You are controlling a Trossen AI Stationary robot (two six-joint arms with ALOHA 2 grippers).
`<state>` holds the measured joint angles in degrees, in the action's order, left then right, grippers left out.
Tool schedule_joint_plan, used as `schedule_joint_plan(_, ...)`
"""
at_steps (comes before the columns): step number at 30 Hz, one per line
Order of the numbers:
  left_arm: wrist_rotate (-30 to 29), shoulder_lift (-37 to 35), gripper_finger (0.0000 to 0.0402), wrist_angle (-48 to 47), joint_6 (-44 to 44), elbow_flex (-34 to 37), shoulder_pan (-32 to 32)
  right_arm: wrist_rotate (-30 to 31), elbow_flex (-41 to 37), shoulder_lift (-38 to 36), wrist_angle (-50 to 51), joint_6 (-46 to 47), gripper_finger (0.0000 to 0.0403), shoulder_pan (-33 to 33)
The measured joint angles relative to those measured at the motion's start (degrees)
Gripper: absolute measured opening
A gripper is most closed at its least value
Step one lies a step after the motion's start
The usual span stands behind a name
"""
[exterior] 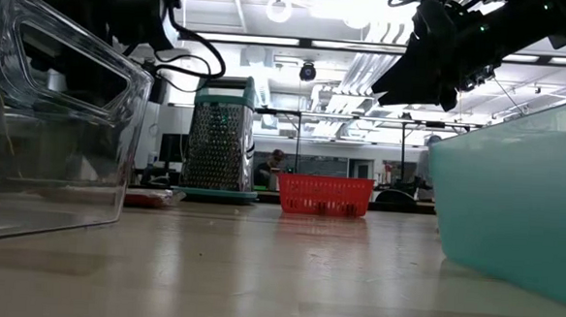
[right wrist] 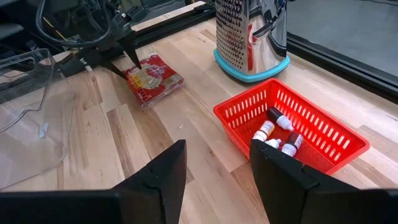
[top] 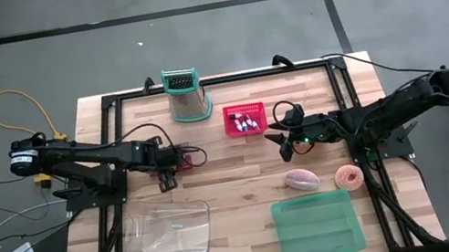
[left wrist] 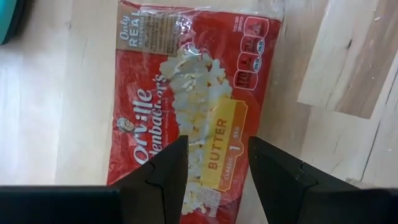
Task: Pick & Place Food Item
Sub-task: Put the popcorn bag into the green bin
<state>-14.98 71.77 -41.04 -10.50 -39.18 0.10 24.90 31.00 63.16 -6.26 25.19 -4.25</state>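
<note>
While the popcorn bag (left wrist: 193,106) lies flat on the desk (top: 236,189) at about nine o'clock from the red basket (top: 245,120), the left gripper (left wrist: 214,168) hovers over it, fingers parted and holding nothing. No pick has begun; grasp, lift and placement remain, probably into the clear container (top: 169,233). The right gripper (right wrist: 214,174) waits near the basket, empty and parted.

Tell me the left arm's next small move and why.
Probably lower the left gripper straight down and close on the popcorn bag. Its open fingers already sit over the bag, which lies flat on the table, ungripped. The right gripper waits by the red basket.
</note>
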Motion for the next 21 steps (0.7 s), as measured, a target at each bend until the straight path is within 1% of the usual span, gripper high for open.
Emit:
schedule_joint_plan(5,0.1,0.0,0.0158,0.0,-0.4,0.0,-1.3,0.0,0.0,0.0,0.0,0.0,0.0165,0.0)
schedule_joint_plan(14,0.1,0.0,0.0158,0.0,-3.9,0.0,-5.1,0.0,0.0,0.0,0.0,0.0,0.0165,0.0)
schedule_joint_plan(21,-0.4,2.0,0.0158,0.0,-4.4,0.0,-5.3,0.0,0.0,0.0,0.0,0.0,0.0165,0.0)
